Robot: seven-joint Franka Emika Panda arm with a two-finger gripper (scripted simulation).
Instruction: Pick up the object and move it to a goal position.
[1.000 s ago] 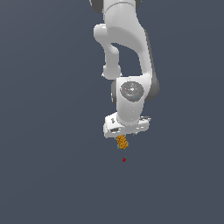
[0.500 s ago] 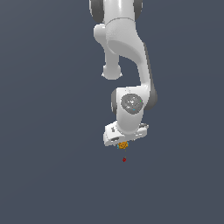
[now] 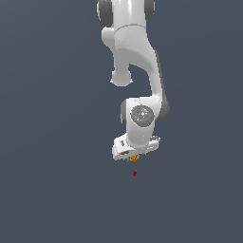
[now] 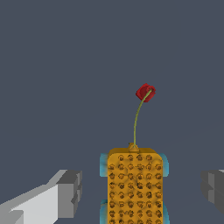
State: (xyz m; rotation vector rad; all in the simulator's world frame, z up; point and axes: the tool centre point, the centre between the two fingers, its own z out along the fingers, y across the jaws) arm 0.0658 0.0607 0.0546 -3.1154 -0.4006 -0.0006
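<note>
My arm hangs down from above in the exterior view, the white wrist tilted, and my gripper sits low against the plain dark grey-blue ground. Just under the hand a sliver of the orange block peeks out — most of it is hidden by my own body from that side.

The wrist view is plainer. The orange block lies between my two fingers, an oblong with a bumpy, dotted face and teal edging showing at its corners. My one finger stands off to one side of it and the other finger well off to the other, with grey ground visible in both gaps — so my fingers are spread wide and touch nothing.

From the block's far end a thin greenish line curves away to a small red marker. In the exterior view that same red marker shows as a tiny dot just below my hand, apart from the block.

Whether the block rests on the ground or hangs above it, I cannot tell.
</note>
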